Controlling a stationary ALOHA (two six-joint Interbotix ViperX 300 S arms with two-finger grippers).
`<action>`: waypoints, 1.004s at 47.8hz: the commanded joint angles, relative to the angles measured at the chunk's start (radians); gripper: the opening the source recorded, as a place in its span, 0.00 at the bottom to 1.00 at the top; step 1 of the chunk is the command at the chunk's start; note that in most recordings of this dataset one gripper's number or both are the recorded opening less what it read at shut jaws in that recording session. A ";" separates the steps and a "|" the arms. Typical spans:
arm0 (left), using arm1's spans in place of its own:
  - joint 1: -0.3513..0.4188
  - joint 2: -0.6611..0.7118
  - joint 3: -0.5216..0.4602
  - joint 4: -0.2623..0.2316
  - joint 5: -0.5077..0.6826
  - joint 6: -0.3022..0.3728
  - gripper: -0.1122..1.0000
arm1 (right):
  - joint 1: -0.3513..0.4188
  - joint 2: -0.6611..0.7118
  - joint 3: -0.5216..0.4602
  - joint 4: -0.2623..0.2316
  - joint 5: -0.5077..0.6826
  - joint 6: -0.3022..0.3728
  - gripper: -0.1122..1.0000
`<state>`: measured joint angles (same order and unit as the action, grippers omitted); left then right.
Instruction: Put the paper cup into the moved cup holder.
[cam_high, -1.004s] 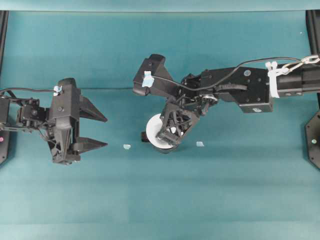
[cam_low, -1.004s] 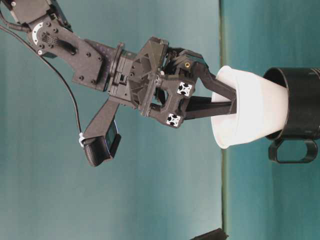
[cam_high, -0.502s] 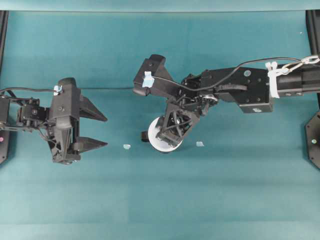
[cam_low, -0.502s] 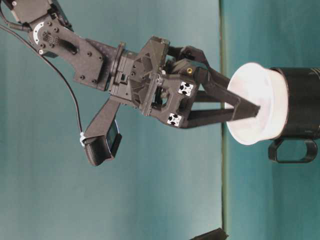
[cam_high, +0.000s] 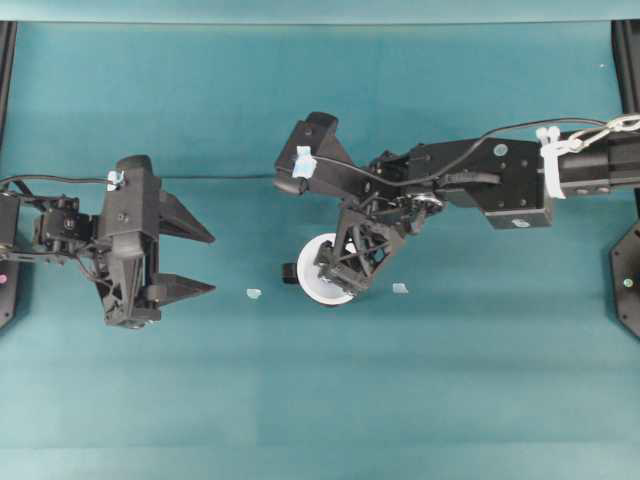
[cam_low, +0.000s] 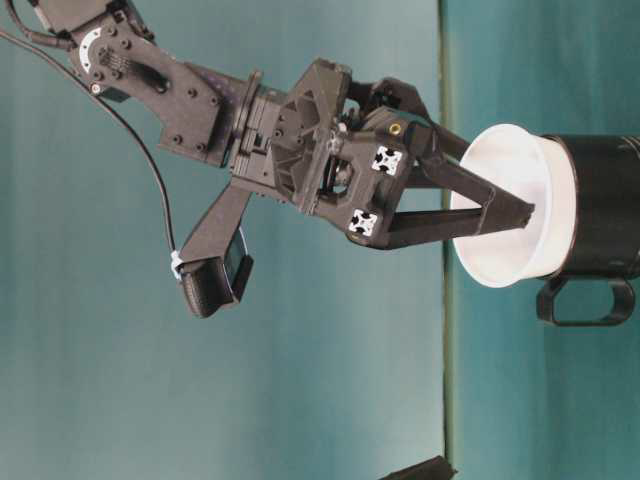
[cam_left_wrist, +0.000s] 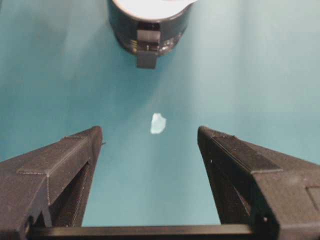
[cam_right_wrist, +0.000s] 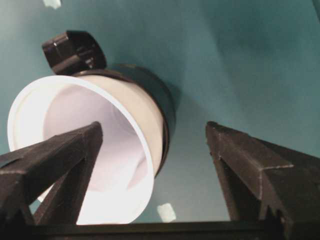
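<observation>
I see even, bright light and soft shadows on the teal table. Wrist views blur close up.

hidden: paper cup base, inside cup holder | cut off: holder's far side (frame edge)

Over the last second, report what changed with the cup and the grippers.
The right gripper opened and let go of the paper cup, which dropped from tilted at the mouth to seated deeper in the cup holder. One finger is still inside its rim. The left gripper stayed open and still; the cup holder kept its place.
</observation>
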<state>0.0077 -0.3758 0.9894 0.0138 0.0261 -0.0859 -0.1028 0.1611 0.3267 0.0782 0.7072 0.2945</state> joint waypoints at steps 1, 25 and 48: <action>0.000 -0.002 -0.014 0.002 -0.006 -0.002 0.80 | 0.006 -0.026 -0.006 -0.002 -0.006 -0.009 0.94; -0.002 -0.002 -0.012 0.002 -0.006 -0.002 0.80 | 0.012 -0.083 -0.002 -0.002 -0.008 -0.009 0.94; -0.002 -0.002 -0.014 0.002 -0.006 -0.002 0.80 | 0.031 -0.262 0.121 -0.011 -0.135 -0.017 0.94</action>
<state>0.0061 -0.3743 0.9910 0.0138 0.0261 -0.0859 -0.0782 -0.0445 0.4403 0.0736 0.6105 0.2945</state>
